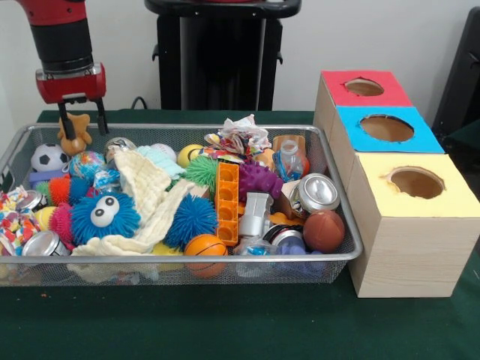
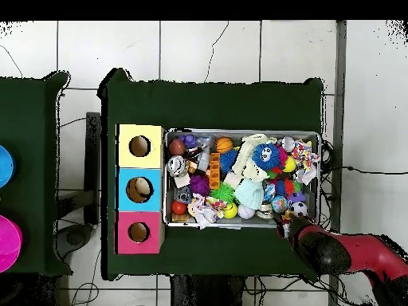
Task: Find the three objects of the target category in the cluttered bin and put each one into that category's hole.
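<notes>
- Teddy bear (image 1: 73, 133), a small brown figure, sits at the far corner of the wire bin (image 1: 330, 196), directly beneath the tool (image 1: 81, 127); which category is wanted cannot be read from the scene, so taking the bear as the target is a judgement from where the tool hangs.
- Black fingers (image 1: 67, 124) of the tool point down on either side of the bear's head, spread wide; whether they already touch or pinch it cannot be told.
- From the tool, the bear lies straight below, sitting upright, so the coming move appears to turn on a short vertical drop and a close.
- Just beside the tool sits a soccer ball (image 1: 47, 157); a silver can (image 1: 118, 145) lies on the other side, close enough to be nudged.
- Well away from the tool, past the whole length of the bin, stands the box with three holes: red (image 1: 364, 86), blue (image 1: 386, 127) and yellow (image 1: 416, 182).
- Seen from overhead, the red arm (image 2: 351, 253) covers the bin's corner, hiding the fingertips and part of the bear.
- Much of the clutter is buried under a cream cloth (image 1: 154, 199), so other members of the category may be hidden.
</notes>
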You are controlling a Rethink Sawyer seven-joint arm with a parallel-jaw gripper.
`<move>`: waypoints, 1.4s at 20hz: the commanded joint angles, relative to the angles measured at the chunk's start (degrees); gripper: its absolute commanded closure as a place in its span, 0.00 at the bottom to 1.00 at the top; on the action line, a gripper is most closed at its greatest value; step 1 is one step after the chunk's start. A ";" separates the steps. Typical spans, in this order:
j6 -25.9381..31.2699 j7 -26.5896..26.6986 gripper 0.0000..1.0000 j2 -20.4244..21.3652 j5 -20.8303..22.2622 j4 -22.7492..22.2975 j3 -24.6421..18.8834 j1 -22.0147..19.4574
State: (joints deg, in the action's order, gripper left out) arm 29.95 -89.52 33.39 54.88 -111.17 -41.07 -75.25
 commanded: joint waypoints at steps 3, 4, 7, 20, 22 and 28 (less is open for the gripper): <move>-0.58 12.21 0.00 -1.38 5.79 1.89 0.66 -0.99; -0.81 11.87 0.00 -1.19 5.97 1.58 0.80 -0.93; -0.76 11.94 0.00 -0.79 5.85 1.44 0.69 -0.99; -0.35 14.03 0.00 -2.13 6.52 3.67 0.16 -1.67; 0.03 14.29 0.00 -2.88 6.19 4.16 0.06 -1.68; 1.26 15.47 0.00 -3.30 5.30 5.14 -0.47 -1.67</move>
State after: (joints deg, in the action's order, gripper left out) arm 29.30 -89.52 32.87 55.99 -111.12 -41.10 -75.71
